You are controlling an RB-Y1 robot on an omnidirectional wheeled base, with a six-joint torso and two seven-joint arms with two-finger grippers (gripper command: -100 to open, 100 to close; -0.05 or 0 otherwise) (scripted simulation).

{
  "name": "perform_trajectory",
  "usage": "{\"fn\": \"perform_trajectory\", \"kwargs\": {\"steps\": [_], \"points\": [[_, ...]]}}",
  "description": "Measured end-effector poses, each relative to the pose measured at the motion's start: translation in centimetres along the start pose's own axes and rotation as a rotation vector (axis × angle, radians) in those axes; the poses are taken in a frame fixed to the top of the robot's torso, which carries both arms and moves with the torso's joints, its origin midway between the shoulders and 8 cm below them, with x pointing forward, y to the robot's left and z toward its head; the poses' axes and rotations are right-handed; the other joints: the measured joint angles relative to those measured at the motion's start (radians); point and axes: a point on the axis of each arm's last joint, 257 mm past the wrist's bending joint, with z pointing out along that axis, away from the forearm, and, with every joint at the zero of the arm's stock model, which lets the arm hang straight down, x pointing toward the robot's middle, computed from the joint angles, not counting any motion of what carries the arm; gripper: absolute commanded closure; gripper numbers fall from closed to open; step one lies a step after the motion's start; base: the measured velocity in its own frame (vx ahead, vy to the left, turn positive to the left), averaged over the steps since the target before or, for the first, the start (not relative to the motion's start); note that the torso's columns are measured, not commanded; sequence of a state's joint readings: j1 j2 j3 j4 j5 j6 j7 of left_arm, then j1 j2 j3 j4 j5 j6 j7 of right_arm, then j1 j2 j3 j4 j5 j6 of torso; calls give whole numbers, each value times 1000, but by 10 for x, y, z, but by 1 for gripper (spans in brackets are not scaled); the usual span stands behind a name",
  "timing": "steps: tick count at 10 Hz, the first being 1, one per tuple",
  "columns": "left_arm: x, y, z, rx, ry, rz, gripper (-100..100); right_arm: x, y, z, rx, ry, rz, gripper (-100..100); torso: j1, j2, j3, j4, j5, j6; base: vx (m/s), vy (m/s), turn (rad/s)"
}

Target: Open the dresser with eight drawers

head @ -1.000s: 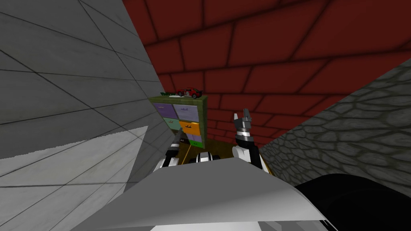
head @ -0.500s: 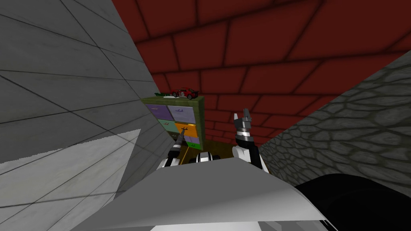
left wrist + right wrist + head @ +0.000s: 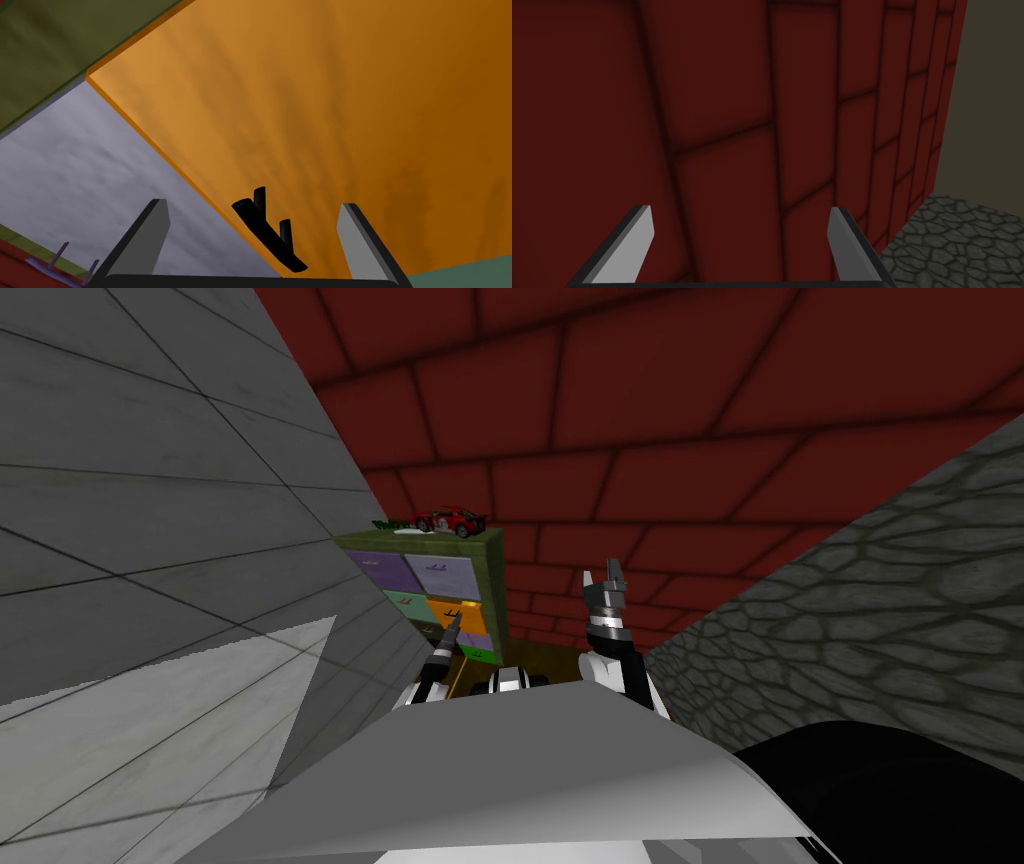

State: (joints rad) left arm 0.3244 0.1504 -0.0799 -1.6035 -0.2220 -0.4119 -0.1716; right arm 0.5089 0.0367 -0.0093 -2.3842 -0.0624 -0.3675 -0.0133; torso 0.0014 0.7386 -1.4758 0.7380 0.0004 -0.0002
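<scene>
The dresser [image 3: 493,588] has an olive green frame and coloured drawer fronts, and stands against the red wall beside the grey wall. My left gripper [image 3: 455,626] is up at its orange drawer [image 3: 468,610]. In the left wrist view the gripper [image 3: 252,205] is open. The drawer's black handle [image 3: 267,232] lies between the two fingers, clear of both. The orange front [image 3: 325,125] borders a lavender drawer [image 3: 75,165] and a teal one [image 3: 465,277]. My right gripper [image 3: 612,578] is raised to the right of the dresser, and its wrist view shows the gripper [image 3: 738,210] open and holding nothing.
A red toy car [image 3: 452,521] sits on top of the dresser. A grey tiled wall [image 3: 150,538] runs close on the left. A grey cobbled surface [image 3: 850,618] rises on the right, with a black area [image 3: 900,788] below it.
My view has shifted, so the dresser now sits further left in the picture. My left gripper has come from the orange drawer's left edge to its handle. The right arm has stayed still.
</scene>
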Motion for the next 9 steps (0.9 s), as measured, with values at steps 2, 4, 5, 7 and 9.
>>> {"fn": "perform_trajectory", "kwargs": {"steps": [2,4,5,7,9], "points": [[0,-2,-1,3,2,1,100,0,0,0,0,0,0,0,2,7,4,2,0,0,-144,55,27],[-1,-4,-5,4,5,1,100,0,0,0,0,0,0,0,-3,5,3,2,-1,0,-189,22,19],[-2,-6,-7,6,7,1,100,0,0,0,0,0,0,0,-3,0,0,0,-1,0,-75,15,2],[-1,-5,-5,4,12,6,-100,0,0,0,0,0,0,0,-2,-14,-8,-3,-1,1,122,10,-92],[0,-6,-1,0,22,14,-100,0,0,0,0,0,0,0,-1,-7,-5,-2,0,0,131,11,-41]]}}
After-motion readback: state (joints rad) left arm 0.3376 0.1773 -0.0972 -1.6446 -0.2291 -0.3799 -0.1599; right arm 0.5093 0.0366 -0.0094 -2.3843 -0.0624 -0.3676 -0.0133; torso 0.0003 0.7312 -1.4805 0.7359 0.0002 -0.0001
